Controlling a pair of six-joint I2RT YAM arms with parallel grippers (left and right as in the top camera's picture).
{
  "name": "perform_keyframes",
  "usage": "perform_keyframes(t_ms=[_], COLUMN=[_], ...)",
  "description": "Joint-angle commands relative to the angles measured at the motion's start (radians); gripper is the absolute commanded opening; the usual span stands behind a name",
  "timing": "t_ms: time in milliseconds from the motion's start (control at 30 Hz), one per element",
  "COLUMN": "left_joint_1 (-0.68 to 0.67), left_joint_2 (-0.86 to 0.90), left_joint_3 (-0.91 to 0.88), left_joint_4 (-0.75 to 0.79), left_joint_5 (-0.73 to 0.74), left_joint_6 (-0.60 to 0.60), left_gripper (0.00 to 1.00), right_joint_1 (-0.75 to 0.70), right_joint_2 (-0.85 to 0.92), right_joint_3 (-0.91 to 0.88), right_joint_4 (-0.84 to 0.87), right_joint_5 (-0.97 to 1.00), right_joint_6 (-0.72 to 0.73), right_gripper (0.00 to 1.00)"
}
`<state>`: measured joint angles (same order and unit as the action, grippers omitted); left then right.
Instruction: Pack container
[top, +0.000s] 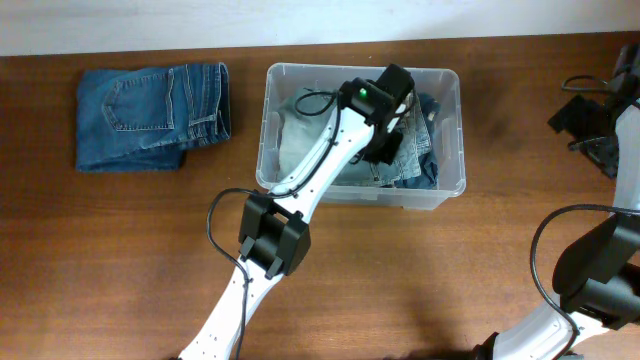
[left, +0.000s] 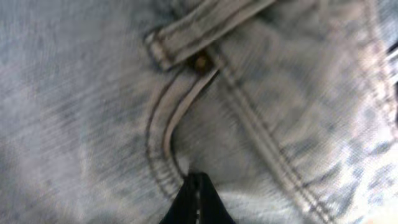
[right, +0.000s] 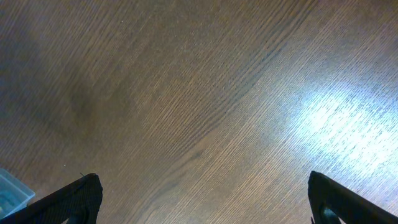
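Container (top: 400, 195) sits centre-far on bench (top: 450, 270), part-filled with denim. Left fingers (left: 198, 202) reach down inside it, pressed together, tips against pale jeans (left: 93, 112) by pocket seam. Probably settling cloth low; cannot tell if fold is nipped. Right fingers (right: 78, 194) spread wide over bench wood, far-right, well apart from container, likely parked clear. Folded dark jeans (top: 152, 115) lie left of container, seemingly next to pack.
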<state>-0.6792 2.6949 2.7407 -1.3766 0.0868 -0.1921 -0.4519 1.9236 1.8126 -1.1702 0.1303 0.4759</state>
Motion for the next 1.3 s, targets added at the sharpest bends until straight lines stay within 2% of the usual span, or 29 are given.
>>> perform_keyframes(t_ms=[0,67,100,200,233,367,567,700,1267], left_joint_1=[0.002,0.013,0.021,0.058,0.082,0.152,0.29,0.341,0.38], left_joint_2=[0.031,0.031,0.031,0.031,0.031,0.027,0.026,0.026,0.057], left_joint_3=[0.077,0.147,0.18,0.292,0.341,0.399,0.388,0.388,0.364], left_joint_4=[0.009,-0.001,-0.007,-0.043,-0.066,-0.132,-0.238,-0.233,-0.211], left_joint_5=[-0.065,-0.069,-0.069,-0.135,-0.207,-0.278,-0.274,-0.21,-0.154], left_joint_6=[0.014,0.014,0.014,0.014,0.014,0.014,0.021,0.1,0.14], left_gripper=[0.18,0.22,0.31,0.38,0.67,0.68,0.7,0.71,0.68], right_joint_1=[0.0,0.0,0.0,0.0,0.0,0.0,0.0,0.0,0.0], right_joint_2=[-0.002,-0.002,-0.002,-0.002,-0.002,-0.002,-0.002,-0.002,-0.002], right_joint_3=[-0.005,-0.005,-0.005,-0.005,-0.005,-0.005,-0.005,-0.005,-0.005], right_joint_4=[0.001,0.0,0.0,0.0,0.0,0.0,0.0,0.0,0.0], right_joint_5=[0.012,0.012,0.012,0.012,0.012,0.012,0.012,0.012,0.012], right_joint_6=[0.012,0.012,0.012,0.012,0.012,0.012,0.012,0.012,0.012], right_gripper=[0.98,0.98,0.98,0.98,0.98,0.98,0.98,0.98,0.98])
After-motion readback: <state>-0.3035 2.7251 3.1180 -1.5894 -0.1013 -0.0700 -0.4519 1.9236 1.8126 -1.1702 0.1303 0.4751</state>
